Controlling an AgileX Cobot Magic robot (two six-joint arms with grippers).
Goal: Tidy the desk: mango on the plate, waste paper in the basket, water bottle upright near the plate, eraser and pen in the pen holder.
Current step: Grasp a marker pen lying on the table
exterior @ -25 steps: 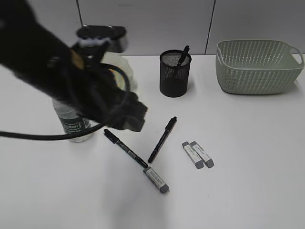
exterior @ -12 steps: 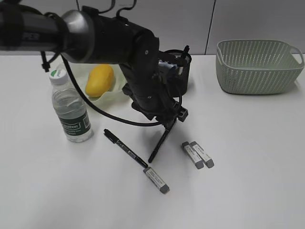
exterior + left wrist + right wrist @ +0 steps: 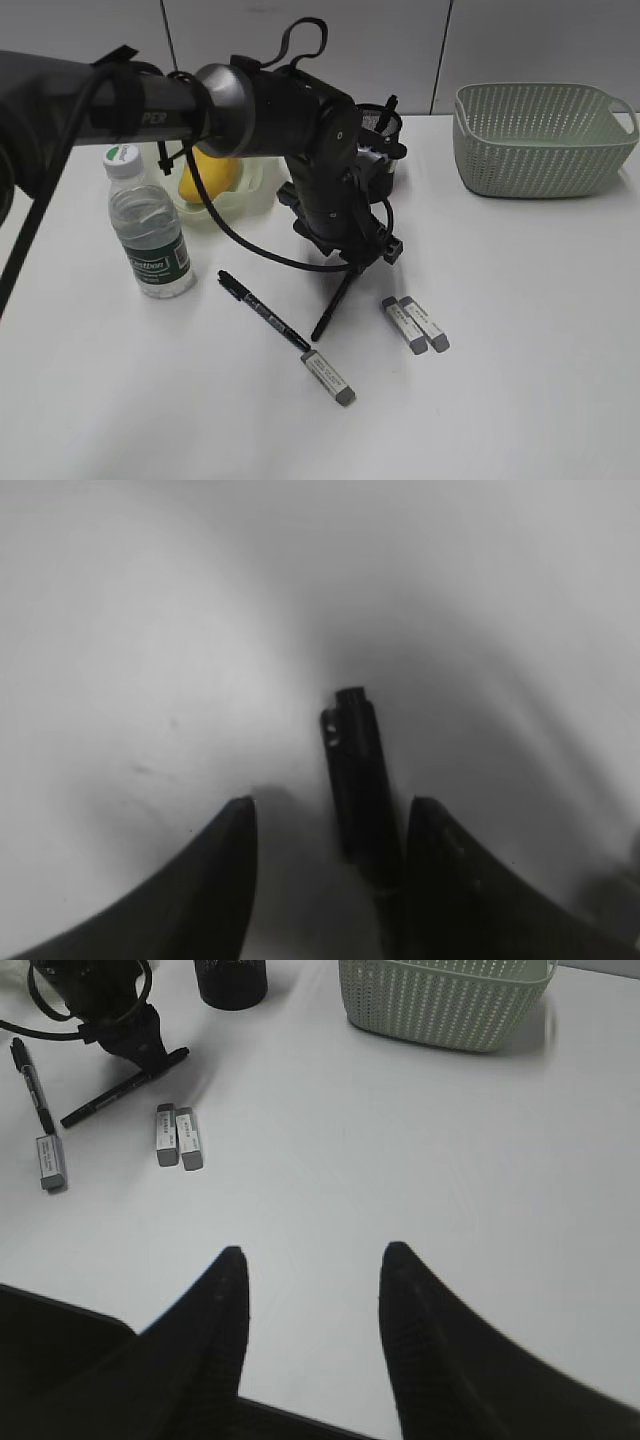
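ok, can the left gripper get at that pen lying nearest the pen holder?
Probably yes: the left gripper is right over the pen, its cap end between open fingers, with nothing in between.

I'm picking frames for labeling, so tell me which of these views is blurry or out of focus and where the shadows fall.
Left wrist view: soft and out of focus, washed grey, with the pen between the blurred fingers and a dim shadow beneath it. Exterior view: sharp, even light, faint shadows under the left arm. Right wrist view: crisp on the basket and erasers, while the near fingers are dark.
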